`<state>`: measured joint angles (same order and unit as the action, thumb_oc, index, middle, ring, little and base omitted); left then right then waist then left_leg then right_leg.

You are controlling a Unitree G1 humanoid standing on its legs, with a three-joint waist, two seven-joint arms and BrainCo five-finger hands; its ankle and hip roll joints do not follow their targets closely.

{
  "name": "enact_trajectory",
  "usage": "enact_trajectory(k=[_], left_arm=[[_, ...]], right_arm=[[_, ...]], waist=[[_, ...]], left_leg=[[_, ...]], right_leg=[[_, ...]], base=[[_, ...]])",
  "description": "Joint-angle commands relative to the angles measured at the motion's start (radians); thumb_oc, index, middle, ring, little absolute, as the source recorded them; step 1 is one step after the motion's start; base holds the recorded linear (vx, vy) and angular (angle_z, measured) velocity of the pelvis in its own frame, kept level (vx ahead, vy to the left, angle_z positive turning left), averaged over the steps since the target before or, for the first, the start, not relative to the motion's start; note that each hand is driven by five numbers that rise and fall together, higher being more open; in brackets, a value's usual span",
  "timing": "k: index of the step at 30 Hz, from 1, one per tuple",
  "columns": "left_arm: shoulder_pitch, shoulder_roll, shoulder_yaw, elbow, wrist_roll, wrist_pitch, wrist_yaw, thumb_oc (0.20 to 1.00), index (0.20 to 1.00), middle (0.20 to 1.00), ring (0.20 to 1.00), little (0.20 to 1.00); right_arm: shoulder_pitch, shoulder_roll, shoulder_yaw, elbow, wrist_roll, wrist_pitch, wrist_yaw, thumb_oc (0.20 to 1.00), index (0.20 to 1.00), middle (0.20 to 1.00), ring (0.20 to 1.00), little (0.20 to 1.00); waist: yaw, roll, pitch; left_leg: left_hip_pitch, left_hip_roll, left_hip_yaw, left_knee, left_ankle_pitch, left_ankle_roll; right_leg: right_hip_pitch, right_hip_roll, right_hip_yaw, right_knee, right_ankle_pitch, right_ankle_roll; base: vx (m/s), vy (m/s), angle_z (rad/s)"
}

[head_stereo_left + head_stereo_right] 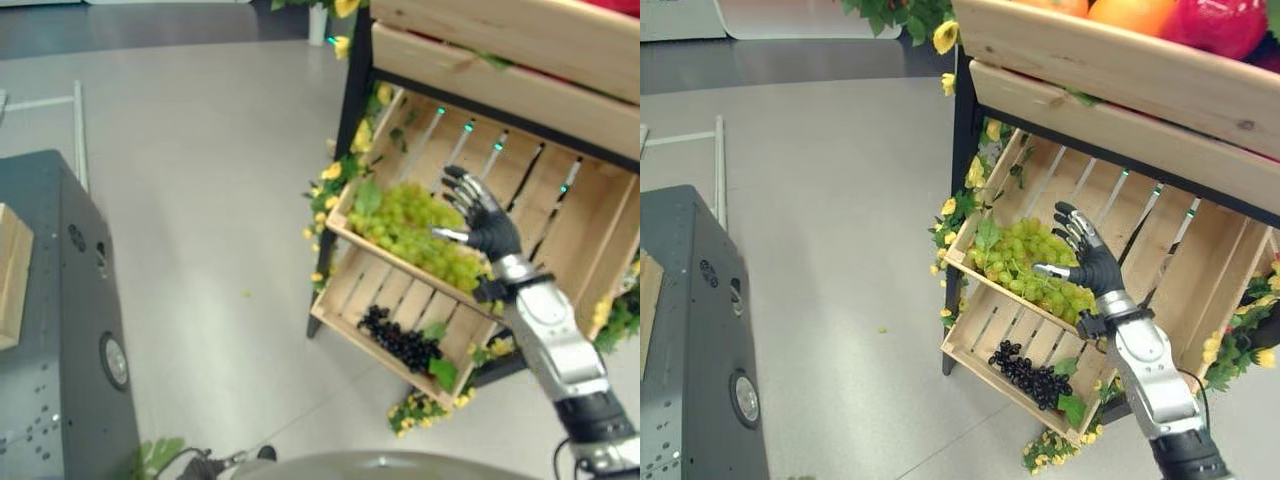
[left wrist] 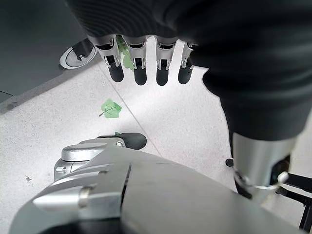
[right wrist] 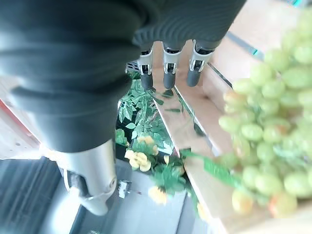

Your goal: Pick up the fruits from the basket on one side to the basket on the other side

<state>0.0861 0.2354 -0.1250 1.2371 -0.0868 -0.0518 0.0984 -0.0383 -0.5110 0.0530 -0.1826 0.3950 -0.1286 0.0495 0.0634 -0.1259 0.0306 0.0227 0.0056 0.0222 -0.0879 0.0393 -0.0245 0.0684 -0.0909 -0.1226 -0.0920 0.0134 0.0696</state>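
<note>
Wooden crates (image 1: 1200,270) sit tilted on a dark stand, trimmed with yellow flowers (image 1: 330,190) and leaves. The upper crate holds green grapes (image 1: 415,230) at its lower left end; the lower crate (image 1: 375,295) holds black grapes (image 1: 400,345) near its front edge. The right hand (image 1: 485,220) hangs over the upper crate just beside the green grapes, fingers spread and straight, thumb pointing at the bunch, gripping nothing. In its wrist view the grapes lie close past the fingers (image 3: 168,68). The left hand (image 2: 146,63) hangs low over the grey floor (image 1: 200,150), fingers relaxed and empty, a loose leaf (image 2: 111,108) beneath. A shelf above carries red and orange fruit (image 1: 1200,20).
</note>
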Motion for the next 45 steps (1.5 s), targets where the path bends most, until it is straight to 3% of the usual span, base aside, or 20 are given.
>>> enact_trajectory(k=[1,9,25,38,45], left_arm=[[-0.062,-0.047,-0.016,0.060,0.076,-0.021,0.021,1.000,1.000,1.000,1.000,1.000],[-0.064,-0.056,0.001,0.057,0.086,-0.035,0.047,1.000,1.000,1.000,1.000,1.000],[-0.078,-0.054,0.005,0.049,0.095,-0.057,0.050,1.000,1.000,1.000,1.000,1.000],[-0.090,-0.059,-0.013,0.049,0.100,-0.071,0.049,1.000,1.000,1.000,1.000,1.000],[-0.090,-0.065,-0.030,0.046,0.103,-0.076,0.051,1.000,1.000,1.000,1.000,1.000]], right_arm=[[0.015,0.006,-0.050,-0.101,-0.004,-0.082,-0.005,1.000,1.000,1.000,1.000,1.000],[0.159,0.060,-0.021,-0.209,-0.027,-0.107,0.031,1.000,1.000,1.000,1.000,1.000],[0.308,0.025,0.109,-0.291,0.073,-0.096,0.193,1.000,1.000,1.000,1.000,1.000],[0.301,-0.019,0.148,-0.168,-0.122,-0.098,0.157,1.000,1.000,1.000,1.000,1.000],[0.287,-0.014,0.200,0.003,-0.235,-0.089,0.132,1.000,1.000,1.000,1.000,1.000]], waist=[[-0.001,0.013,0.001],[-0.026,0.021,0.007],[-0.057,0.027,0.007],[-0.061,0.027,0.011],[-0.059,0.029,0.013]], left_leg=[[0.016,0.035,-0.038,0.002,-0.081,-0.011],[0.019,0.031,-0.031,0.001,-0.084,-0.008],[0.010,0.016,-0.018,0.003,-0.081,-0.002],[0.005,-0.003,-0.016,0.004,-0.084,0.010],[0.003,-0.011,-0.016,0.003,-0.085,0.014]], right_leg=[[0.016,-0.038,-0.012,0.010,-0.042,0.070],[0.010,-0.041,-0.002,0.015,-0.040,0.074],[-0.011,-0.057,0.016,0.024,-0.027,0.084],[-0.027,-0.073,0.024,0.034,-0.019,0.092],[-0.027,-0.079,0.024,0.033,-0.016,0.095]], base=[[0.00,0.000,0.00],[0.00,0.005,0.00],[-0.01,0.013,0.00],[0.00,0.006,0.00],[0.00,0.000,0.00]])
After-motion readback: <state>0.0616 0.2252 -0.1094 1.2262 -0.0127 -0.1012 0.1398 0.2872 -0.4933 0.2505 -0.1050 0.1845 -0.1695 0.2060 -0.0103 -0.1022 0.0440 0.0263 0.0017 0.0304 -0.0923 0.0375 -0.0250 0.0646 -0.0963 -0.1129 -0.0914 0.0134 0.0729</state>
